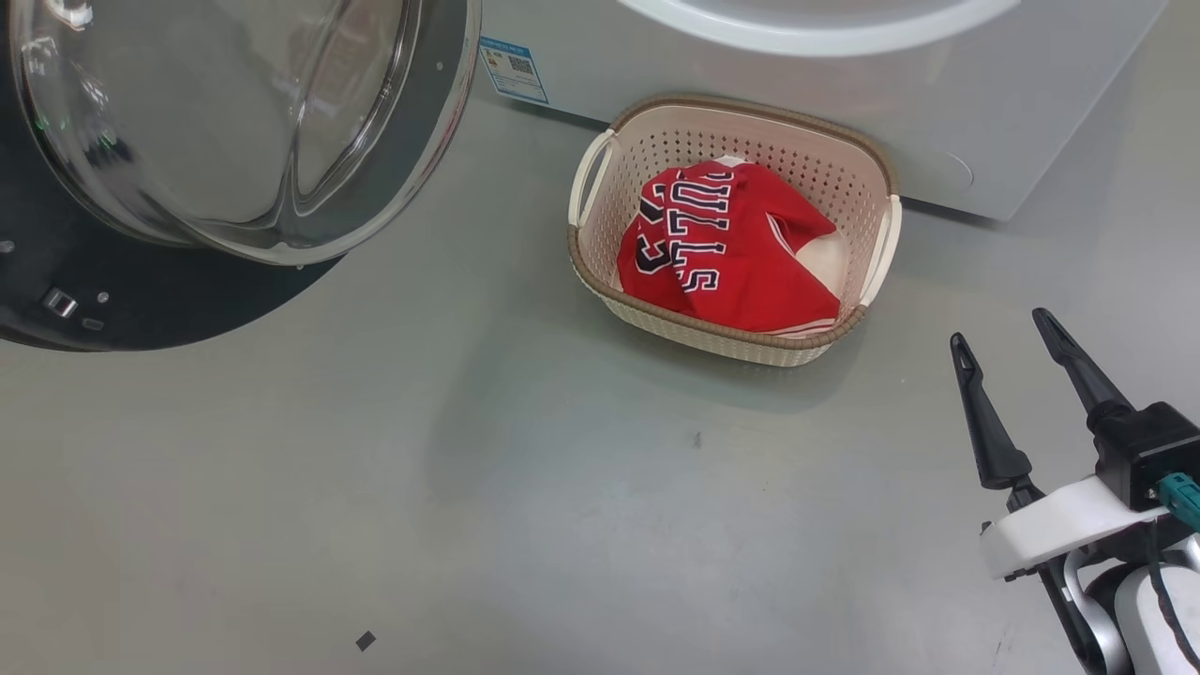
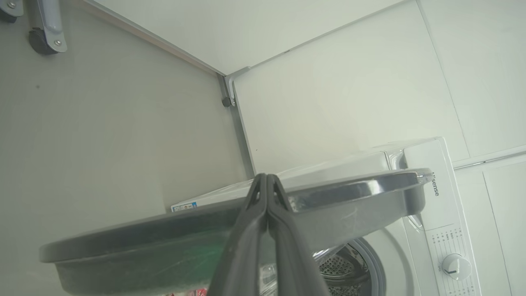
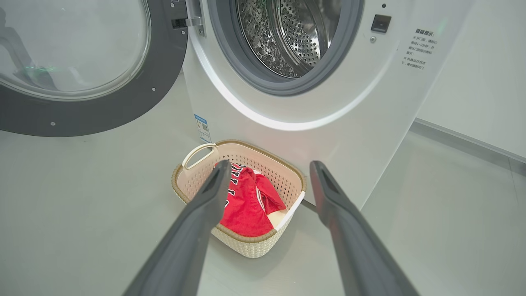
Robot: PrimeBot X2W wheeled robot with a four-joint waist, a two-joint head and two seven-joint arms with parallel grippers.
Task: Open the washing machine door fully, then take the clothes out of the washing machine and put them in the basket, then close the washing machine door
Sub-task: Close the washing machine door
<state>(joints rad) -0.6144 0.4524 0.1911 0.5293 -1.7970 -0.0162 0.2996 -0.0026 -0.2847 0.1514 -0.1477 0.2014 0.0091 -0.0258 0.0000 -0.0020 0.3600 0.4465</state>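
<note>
- The clothes (image 1: 731, 248), a red jersey with black-and-white lettering and a bit of white fabric, lie bunched in the basket (image 1: 750, 141) at the centre of the head view. The basket sits on the floor (image 1: 469, 487), close against the foot of the washing machine (image 3: 370, 107).
- At the top centre of the right wrist view, the part of the drum (image 3: 287, 37) that shows holds no garment, so unloading looks finished.
- The washing machine door (image 1: 234, 131) stands swung wide at the upper left of the head view. Closing it appears to be the step in hand.
- The left pincer (image 2: 267, 177) has its fingers pressed together with nothing between them. In the left wrist view the tips lie at the lower centre, across the door's dark rim, which is seen edge-on. Whether they touch the rim I cannot tell.
- The right pincer (image 1: 1000, 328) is spread wide and empty at the lower right of the head view, well apart from the basket.
- The next move likely calls for the closed left fingers to push on the rim and swing the door round to the opening until it latches. The basket under the opening looks low enough not to block the swing, though that is a judgement.
</note>
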